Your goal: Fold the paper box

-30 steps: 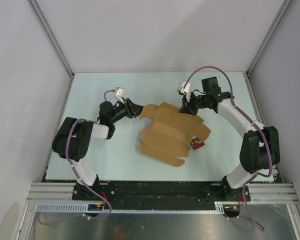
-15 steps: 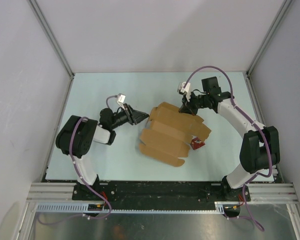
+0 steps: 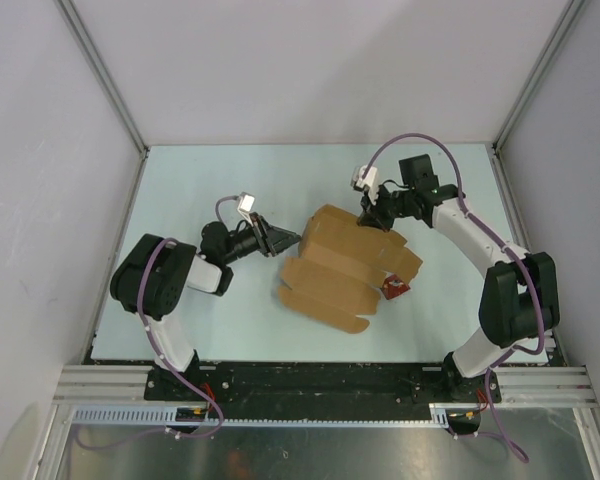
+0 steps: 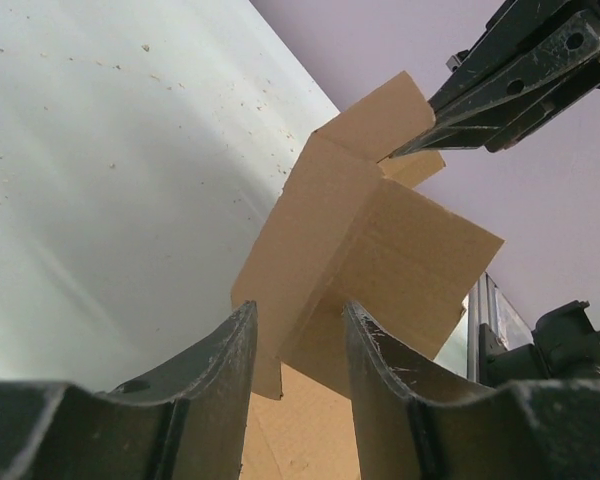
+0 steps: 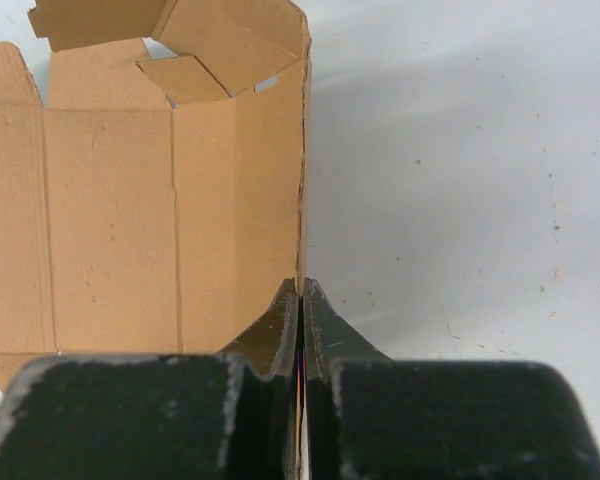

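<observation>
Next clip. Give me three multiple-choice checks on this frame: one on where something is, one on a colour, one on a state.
1. Where is the red packet?
A) at the right edge of the paper box
B) by the left arm's base
C) in the far left corner

2. What colour is the paper box?
A) white
B) brown
C) blue

3. What is the right gripper doing?
A) open, clear of everything
B) shut on the red packet
C) shut on an edge of the paper box

Answers:
1 A: in the top view, red peeks out just past the box's right edge.
2 B: it is plain brown cardboard in every view.
3 C: its own wrist view shows it closed tight on the thin cardboard edge.
</observation>
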